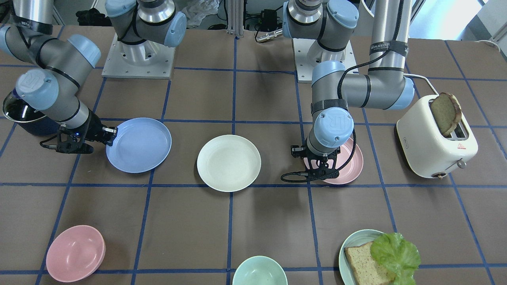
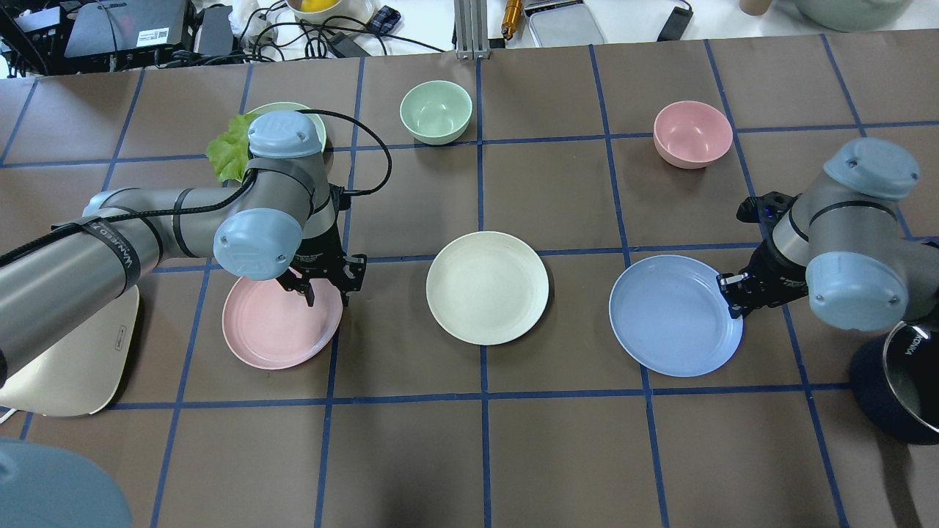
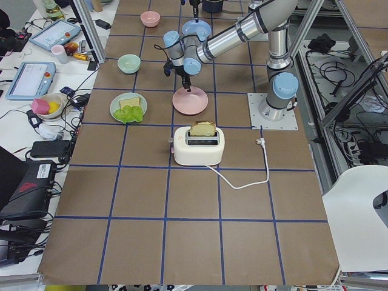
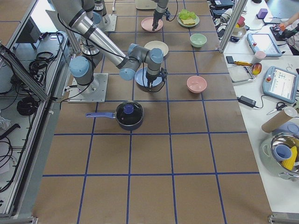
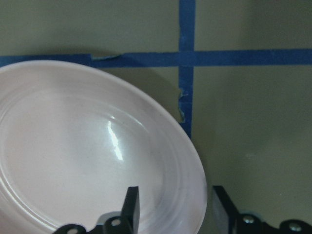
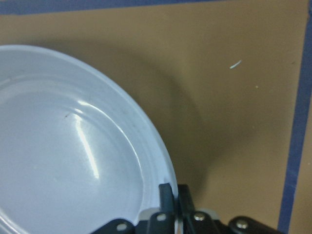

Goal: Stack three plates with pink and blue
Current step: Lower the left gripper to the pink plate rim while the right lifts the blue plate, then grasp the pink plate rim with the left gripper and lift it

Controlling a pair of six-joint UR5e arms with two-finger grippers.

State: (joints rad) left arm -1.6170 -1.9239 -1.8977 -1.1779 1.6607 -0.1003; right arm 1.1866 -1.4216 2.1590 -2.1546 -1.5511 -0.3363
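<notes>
Our right gripper (image 6: 173,195) was pinched shut on the rim of the blue plate (image 6: 73,146), and our left gripper (image 5: 174,195) was spread wide astride the rim of the pink plate (image 5: 73,146). We judged both plates light, stiff and slick, best gripped at that raised edge. The cream plate (image 2: 487,287) lay between them on the table.

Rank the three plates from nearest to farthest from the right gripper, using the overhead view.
1. light blue plate: on the view's right, its rim pinched in the right gripper.
2. cream-white plate: middle of the table.
3. pink plate: far left, under the left gripper.
</notes>
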